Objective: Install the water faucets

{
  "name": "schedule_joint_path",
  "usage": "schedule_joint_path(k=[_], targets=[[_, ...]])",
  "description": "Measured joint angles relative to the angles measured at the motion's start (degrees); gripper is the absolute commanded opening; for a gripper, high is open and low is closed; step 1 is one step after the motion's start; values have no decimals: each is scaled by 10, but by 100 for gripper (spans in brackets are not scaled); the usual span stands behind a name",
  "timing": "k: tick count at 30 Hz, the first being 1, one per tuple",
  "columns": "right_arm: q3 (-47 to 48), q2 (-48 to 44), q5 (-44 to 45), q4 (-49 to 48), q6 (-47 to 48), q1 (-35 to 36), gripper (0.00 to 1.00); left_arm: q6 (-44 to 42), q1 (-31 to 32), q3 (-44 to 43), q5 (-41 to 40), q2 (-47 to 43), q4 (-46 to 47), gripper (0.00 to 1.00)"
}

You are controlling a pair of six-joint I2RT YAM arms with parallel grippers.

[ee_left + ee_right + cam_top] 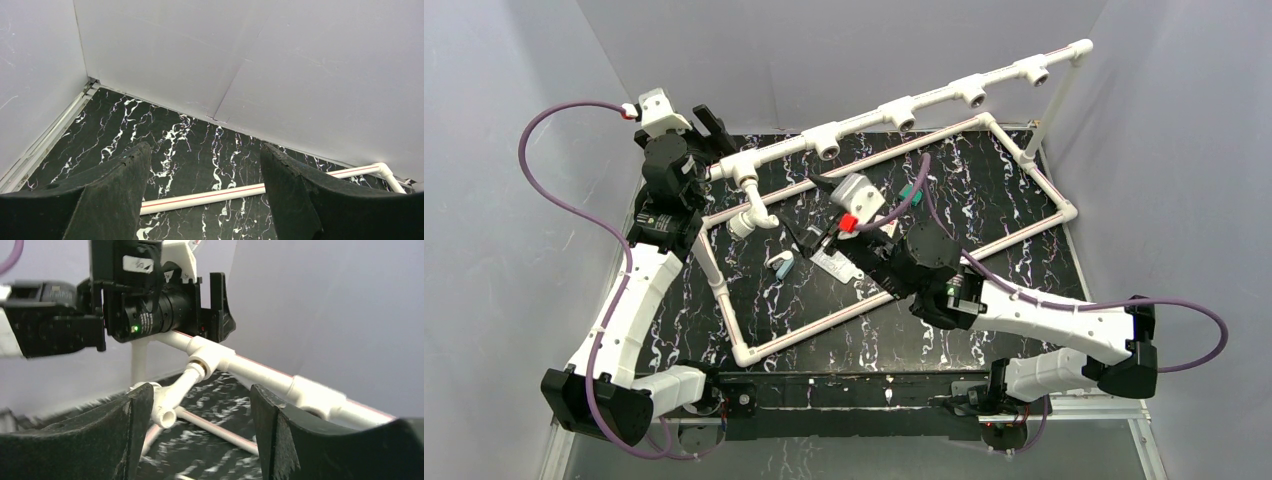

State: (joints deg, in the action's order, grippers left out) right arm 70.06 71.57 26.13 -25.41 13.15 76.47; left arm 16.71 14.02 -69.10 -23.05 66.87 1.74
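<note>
One tap is already in place. The fitted faucet [169, 399] hangs from the end tee socket [210, 358] of the pipe rail [944, 97], slanting down and toward the right gripper [200, 391]. That gripper stands with its jaws spread wide and nothing between them. The faucet's spout lies straight ahead of it, nearer the left-hand finger and just past the fingertips, apart from both pads. This reads as the moment just off a finished insertion, with the hand clear of the part. Seen from above, the fitted faucet [749, 214] sits just beyond the tips of the right gripper [810, 238]. A small pale piece with a blue patch, most likely a loose faucet [781, 266], lies on the table [994, 205] close under the hand, a little to the near side of its fingers. The other sockets along the rail, off behind the hand's back and farther along the pipe, look unfilled. The likely next move is to draw back from the seated tap without knocking it. The hand would then dip to the loose faucet, grip it by the body so the stem stays free, and carry it to the next socket. The left gripper [202, 150] is also wide open and holds nothing, hovering by the rail's end beyond the fitted faucet.
</note>
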Motion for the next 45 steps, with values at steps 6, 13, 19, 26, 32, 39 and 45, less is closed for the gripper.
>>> schedule_joint_path(k=[6,13,19,26,32,39,45], targets=[[55,1,-80,110,227,0,82,0,0,0,0,0,0,77],[56,25,-107,183,504,20,85,0,0,0,0,0,0,77],[55,78,-62,199,715,48,84,0,0,0,0,0,0,77],[69,131,-21,198,839,58,82,0,0,0,0,0,0,77],[75,173,8,162,906,58,78,0,0,0,0,0,0,77],[75,191,22,118,932,48,73,0,0,0,0,0,1,77],[82,212,27,85,934,34,62,-1,0,0,1,0,1,77]])
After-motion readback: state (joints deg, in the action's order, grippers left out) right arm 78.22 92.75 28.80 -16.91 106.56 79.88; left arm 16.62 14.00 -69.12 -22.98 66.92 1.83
